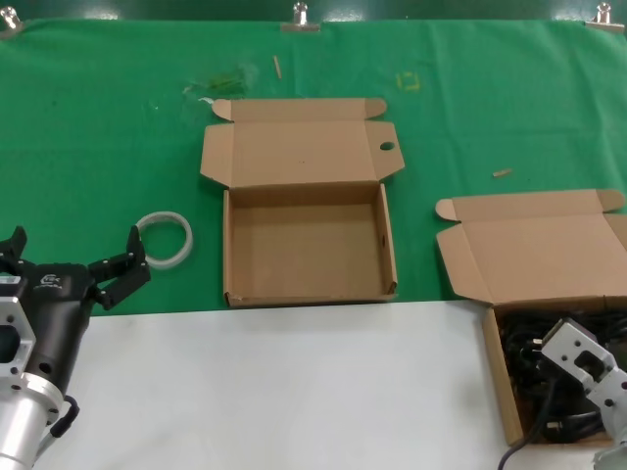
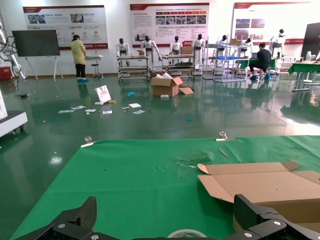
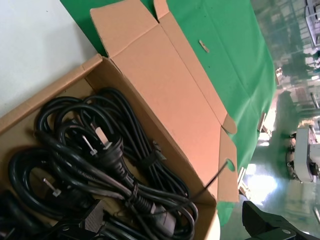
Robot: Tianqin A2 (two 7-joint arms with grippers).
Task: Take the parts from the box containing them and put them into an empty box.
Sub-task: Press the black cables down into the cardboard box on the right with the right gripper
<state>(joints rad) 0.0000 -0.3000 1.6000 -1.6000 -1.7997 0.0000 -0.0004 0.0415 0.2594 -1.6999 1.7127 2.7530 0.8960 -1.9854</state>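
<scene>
The empty box (image 1: pixel 227 250) lies open at the table's middle; its lid flap has a small round hole (image 1: pixel 387 147). The box containing the parts (image 1: pixel 495 367) lies open at the right, lid (image 1: pixel 549 250) folded back. In it are black bundled power cords (image 1: pixel 524 352), plain in the right wrist view (image 3: pixel 110 160). My right gripper (image 3: pixel 175 222) hangs open low over the cords, one finger (image 3: pixel 92 215) among them, the other (image 3: pixel 265 220) past the box wall. My left gripper (image 1: pixel 76 253) is open and empty at the near left.
A white plastic ring (image 1: pixel 165 238) lies on the green cloth just ahead of my left gripper and left of the empty box; it also shows in the left wrist view (image 2: pixel 187 233). White table surface (image 1: pixel 294 382) spans the front. Small scraps lie on the far cloth.
</scene>
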